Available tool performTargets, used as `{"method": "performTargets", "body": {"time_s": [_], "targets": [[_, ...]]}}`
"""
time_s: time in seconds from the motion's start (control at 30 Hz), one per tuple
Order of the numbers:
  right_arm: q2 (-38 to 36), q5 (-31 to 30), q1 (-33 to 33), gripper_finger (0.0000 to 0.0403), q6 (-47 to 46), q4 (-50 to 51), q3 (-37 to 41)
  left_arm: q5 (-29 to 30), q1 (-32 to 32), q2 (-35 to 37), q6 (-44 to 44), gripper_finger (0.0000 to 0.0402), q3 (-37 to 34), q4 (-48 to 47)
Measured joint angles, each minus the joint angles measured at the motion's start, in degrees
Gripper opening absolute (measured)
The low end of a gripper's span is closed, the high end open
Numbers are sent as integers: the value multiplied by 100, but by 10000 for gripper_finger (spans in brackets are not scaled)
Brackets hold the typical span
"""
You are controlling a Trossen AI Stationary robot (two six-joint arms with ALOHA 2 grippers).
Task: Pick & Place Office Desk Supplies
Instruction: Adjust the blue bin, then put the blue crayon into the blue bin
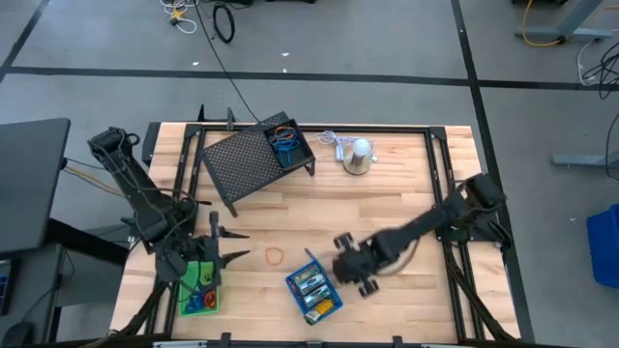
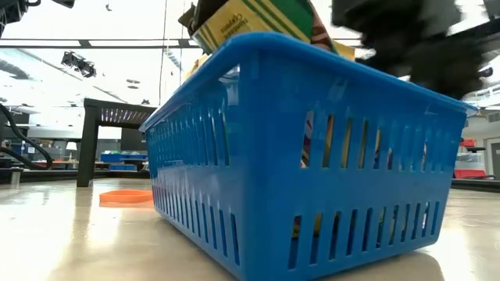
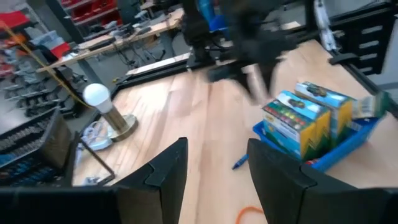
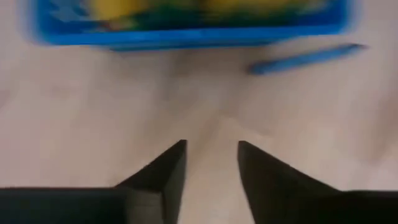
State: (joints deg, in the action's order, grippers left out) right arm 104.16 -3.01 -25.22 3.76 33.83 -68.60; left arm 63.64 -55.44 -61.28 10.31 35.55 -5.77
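A blue tray [image 1: 312, 293] near the table's front edge holds yellow-green crayon boxes [image 3: 305, 118]. A thin blue strip [image 4: 305, 57] lies on the wood just beyond the tray, and an orange loop [image 1: 275, 256] lies to its left. A green tray [image 1: 200, 288] at the front left holds coloured loops. My right gripper [image 1: 350, 271] hovers right of the blue tray, pointing steeply down, open [image 4: 211, 155] over bare wood. My left gripper [image 1: 230, 246] stands above the green tray's far end, pointing almost level toward the table's right, open [image 3: 214, 168] and empty.
A large black mesh rack [image 1: 256, 159] stands at the back centre with a small tray of blue things [image 1: 287, 145] on it. A silver dome-shaped thing with a white cord [image 1: 359, 158] is right of it. Bare wood lies between rack and trays.
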Motion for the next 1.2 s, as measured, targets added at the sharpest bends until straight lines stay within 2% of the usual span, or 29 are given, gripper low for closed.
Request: {"method": "performTargets", "body": {"time_s": [0.13,0.2,0.23,0.33,0.7,1.0,1.13,1.2], "targets": [[40,-15,-430,75,-388,-296,0,102,2,0,-58,173,0,6],[101,-231,-528,26,-436,-489,0,102,4,0,-55,173,0,4],[135,-288,-563,13,-412,-658,0,102,4,0,-58,173,0,6],[249,-330,-573,10,-400,-1111,0,104,4,2,-76,173,0,47],[702,237,-332,2,-33,-2087,0,85,4,17,-94,173,0,45],[763,692,187,1,629,-3108,0,100,4,17,-81,173,0,45],[835,669,437,1,719,-3028,-2,101,4,17,-72,173,0,45],[835,661,536,1,615,-2668,-2,102,4,17,-70,173,2,37]]}}
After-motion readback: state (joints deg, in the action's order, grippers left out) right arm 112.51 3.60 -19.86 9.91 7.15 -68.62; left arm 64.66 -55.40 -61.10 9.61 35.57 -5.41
